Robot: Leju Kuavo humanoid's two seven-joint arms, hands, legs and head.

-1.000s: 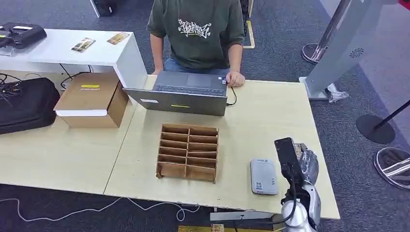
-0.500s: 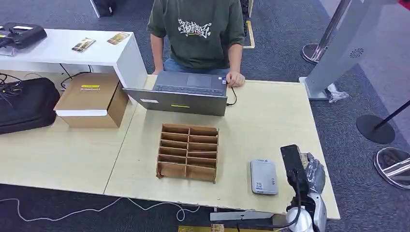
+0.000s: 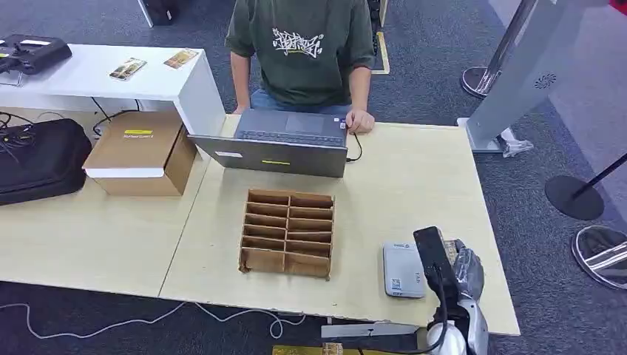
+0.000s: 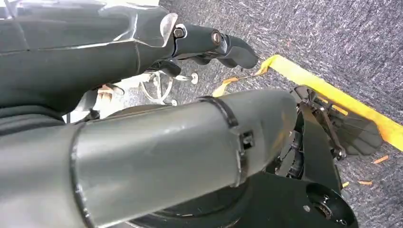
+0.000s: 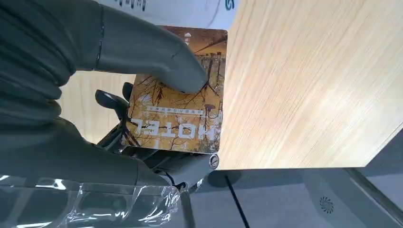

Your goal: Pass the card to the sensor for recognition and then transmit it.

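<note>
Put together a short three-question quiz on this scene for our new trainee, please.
1. True or false: the right hand holds the card.
2. What lies on the table between the wooden organizer and the right hand? A) card reader B) a mug C) a phone
3. What word is printed large on the card?

Key: 1 true; 2 A; 3 HOTEL.

The right robot hand, pinching the card, has shifted closer beside the sensor
</note>
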